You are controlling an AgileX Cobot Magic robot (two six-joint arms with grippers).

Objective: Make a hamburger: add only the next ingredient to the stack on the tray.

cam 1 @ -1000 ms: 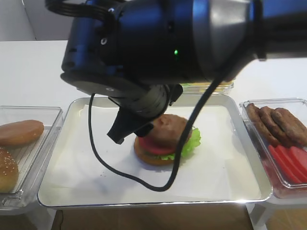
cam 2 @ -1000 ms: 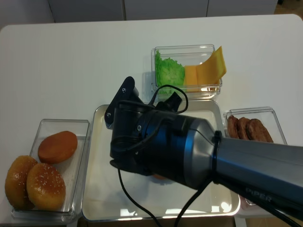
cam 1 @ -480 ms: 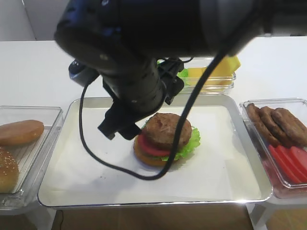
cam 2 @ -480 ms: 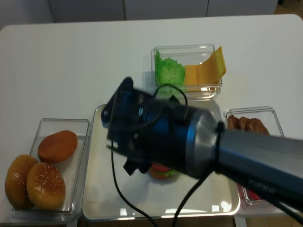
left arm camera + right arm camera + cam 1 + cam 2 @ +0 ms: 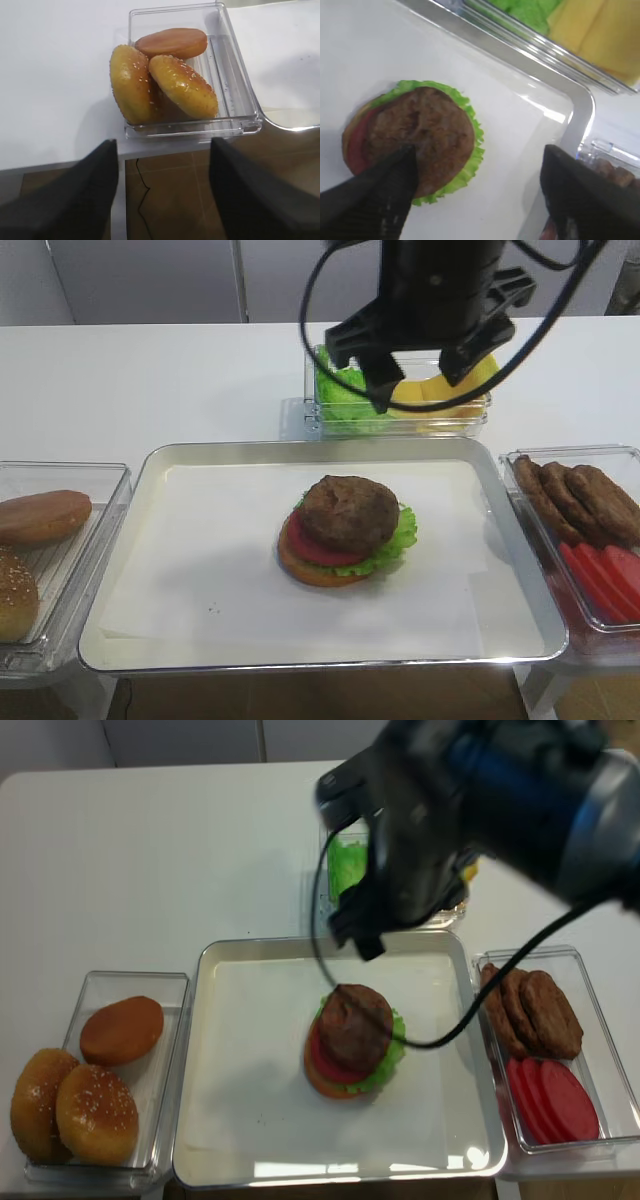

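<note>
The dark brown meat patty (image 5: 350, 510) lies flat on top of the stack (image 5: 345, 558), covering the red tomato slice, green lettuce and tan bun bottom. The stack stands mid-tray on the white paper of the silver tray (image 5: 320, 446). My right gripper (image 5: 415, 385) hangs open and empty, high above the tray's back edge. In the right wrist view the patty (image 5: 420, 132) sits below and left, between and beyond the spread fingers of the right gripper (image 5: 480, 200). My left gripper (image 5: 162, 192) is open and empty off the table's front edge, near the bun bin (image 5: 240, 95).
A clear bin (image 5: 585, 530) at the right holds more patties and tomato slices. Behind the tray stands a bin of lettuce and cheese (image 5: 345, 405), partly behind the right gripper. A bin of bun halves (image 5: 50, 550) sits at the left.
The right gripper let go of the patty onto the stack, then rose and pulled back toward the lettuce bin. The patty stays on the tomato slice.
</note>
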